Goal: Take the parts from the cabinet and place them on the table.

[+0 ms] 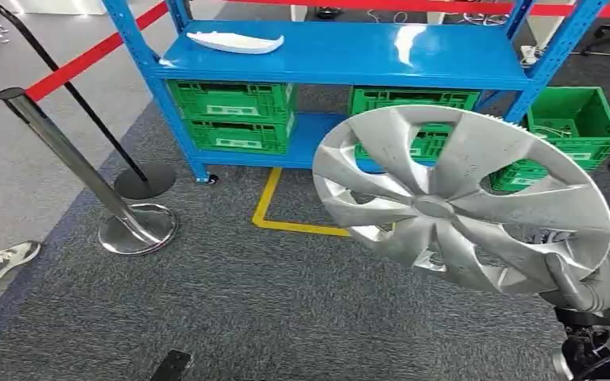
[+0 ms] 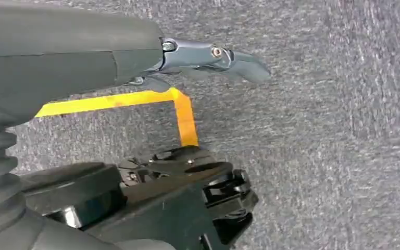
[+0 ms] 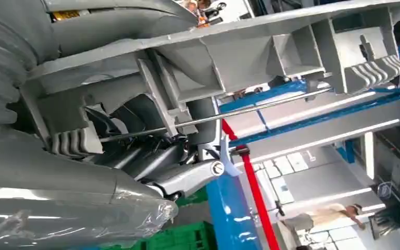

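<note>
Silver plastic hubcap (image 1: 461,198) up front right; behind it, blue metal shelf (image 1: 349,55) carrying white curved part (image 1: 234,41), green plastic crates (image 1: 234,115) beneath.

Right hand (image 1: 576,286) sits low on the robot's right, arm bent up, fingers (image 3: 187,177) curled around the rim of the hubcap (image 1: 461,198) it's gripping. Left hand (image 2: 208,60) hangs pointing at the floor, fingers stretched nearly straight, nothing between them.
</note>
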